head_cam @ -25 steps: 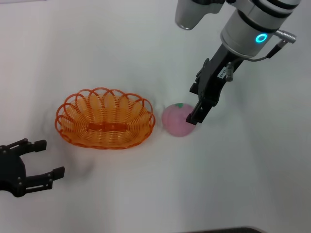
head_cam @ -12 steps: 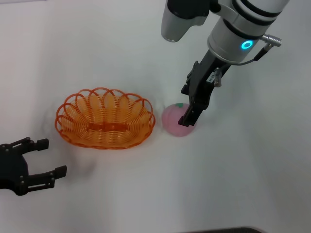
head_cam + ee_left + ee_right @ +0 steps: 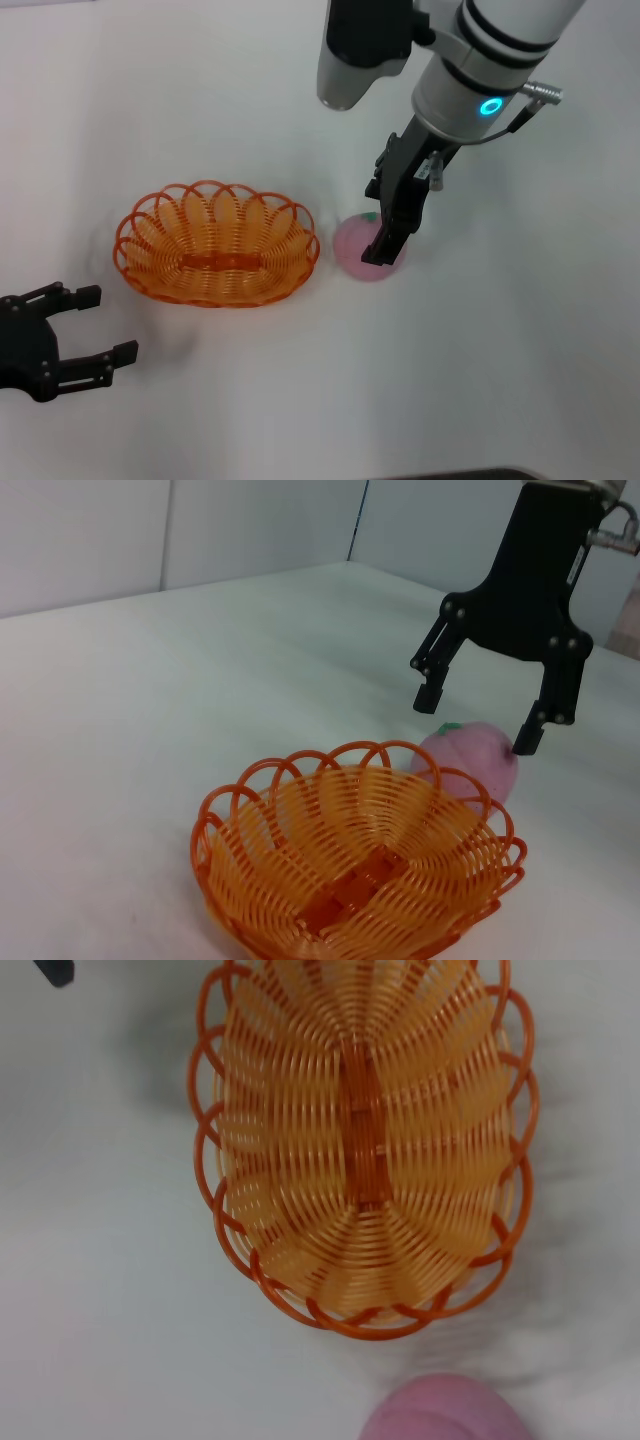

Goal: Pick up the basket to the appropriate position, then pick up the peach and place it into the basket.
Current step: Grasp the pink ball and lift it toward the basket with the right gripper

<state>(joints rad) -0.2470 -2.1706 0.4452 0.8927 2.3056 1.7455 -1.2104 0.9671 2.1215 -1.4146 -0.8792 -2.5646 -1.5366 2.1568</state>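
The right end effector (image 3: pixel 485 718) is seen spread wide over the peach (image 3: pixel 362 250), right of frame centre in the head view; one fingertip meets the matte pink surface, nothing is gripped. The looped orange wire basket (image 3: pixel 216 244) sits just left of it on the white worktop (image 3: pixel 480 360). The left end effector (image 3: pixel 85 325) rests open at lower left.

The basket (image 3: pixel 216 244) looks like glossy orange plastic wire, looped in an open weave. The peach (image 3: pixel 360 252) has a smooth, matt pink skin, like soft rubber or foam. The right gripper (image 3: pixel 482 718) is matt black, and the table (image 3: pixel 500 350) smooth, matt white.
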